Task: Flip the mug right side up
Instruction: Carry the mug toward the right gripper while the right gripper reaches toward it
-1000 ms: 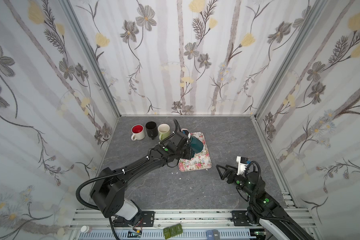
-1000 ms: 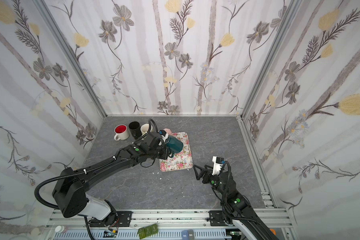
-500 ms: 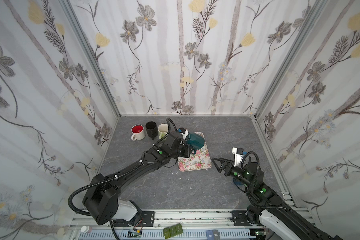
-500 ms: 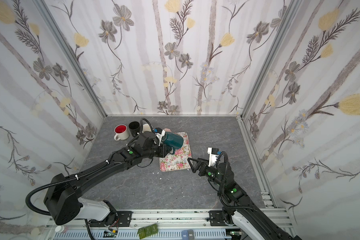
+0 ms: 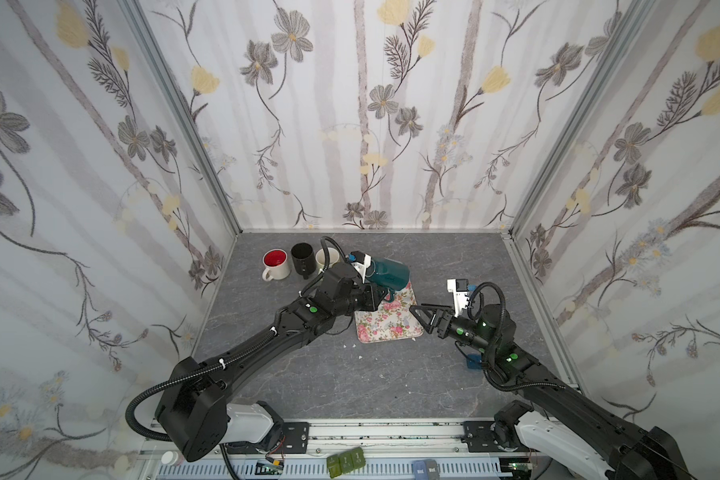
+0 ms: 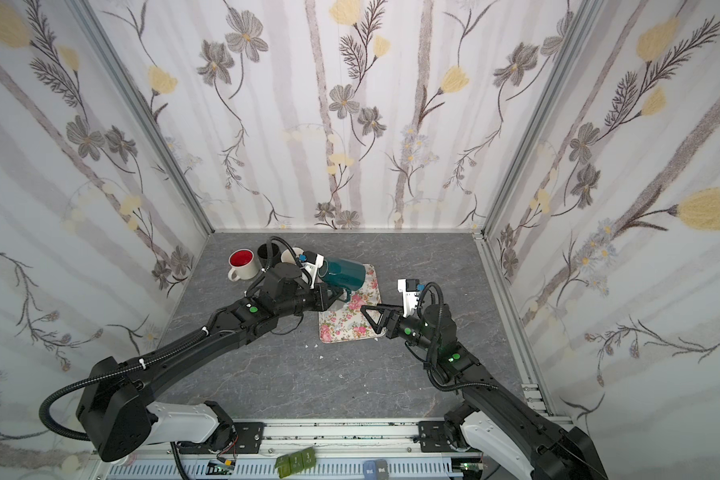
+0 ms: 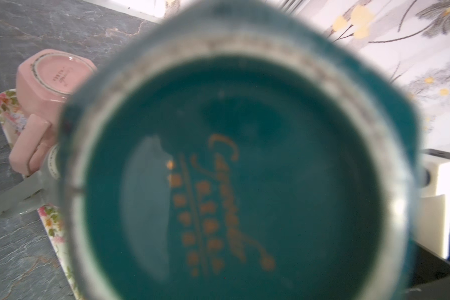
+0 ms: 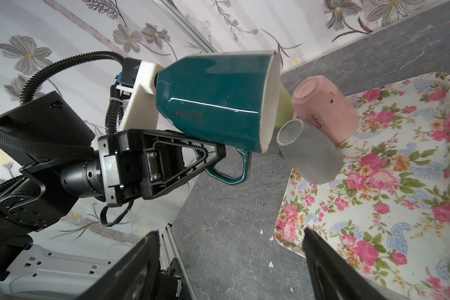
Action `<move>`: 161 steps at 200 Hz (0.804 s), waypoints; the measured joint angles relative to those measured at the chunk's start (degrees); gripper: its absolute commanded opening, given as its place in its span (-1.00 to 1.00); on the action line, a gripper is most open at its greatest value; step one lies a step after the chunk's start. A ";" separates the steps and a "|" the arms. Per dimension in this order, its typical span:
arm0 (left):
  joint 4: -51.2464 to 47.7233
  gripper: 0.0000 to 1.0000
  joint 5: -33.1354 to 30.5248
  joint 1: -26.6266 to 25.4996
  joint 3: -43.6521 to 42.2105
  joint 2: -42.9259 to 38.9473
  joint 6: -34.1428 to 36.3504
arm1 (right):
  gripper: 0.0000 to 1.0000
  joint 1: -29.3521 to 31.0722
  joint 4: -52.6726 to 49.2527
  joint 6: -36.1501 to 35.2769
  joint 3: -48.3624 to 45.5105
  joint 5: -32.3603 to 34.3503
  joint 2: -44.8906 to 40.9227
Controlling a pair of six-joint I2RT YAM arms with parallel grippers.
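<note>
Your left hand (image 8: 215, 157) holds the faceted teal ceramic mug (image 8: 213, 98) sideways; right hand (image 8: 229, 231) gapes; floral tray (image 8: 400, 207) carries overturned pink mug (image 8: 325, 109).

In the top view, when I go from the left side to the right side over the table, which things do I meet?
White mug with red inside → black mug → cream mug → teal mug → right tool.

Thing: teal mug (image 5: 389, 272), faceted sides, white inside, 1 handle.
Pose: on its side, mouth to the right, handle underneath.
Place: in the air, over the far left corner of the floral tray (image 5: 391, 332).
Base: gold script mark.
</note>
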 measured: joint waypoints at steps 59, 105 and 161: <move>3.50 -1.00 2.32 0.09 -0.31 -1.75 -2.32 | 0.51 0.00 5.60 0.26 1.38 -2.91 2.34; 5.92 -1.00 4.35 0.09 -0.20 -1.81 -4.50 | 0.31 -0.37 8.24 -0.87 5.57 -4.39 6.01; 8.50 -1.00 6.21 0.13 0.13 -2.75 -6.05 | 0.16 -1.97 9.86 -1.51 9.20 -8.22 10.88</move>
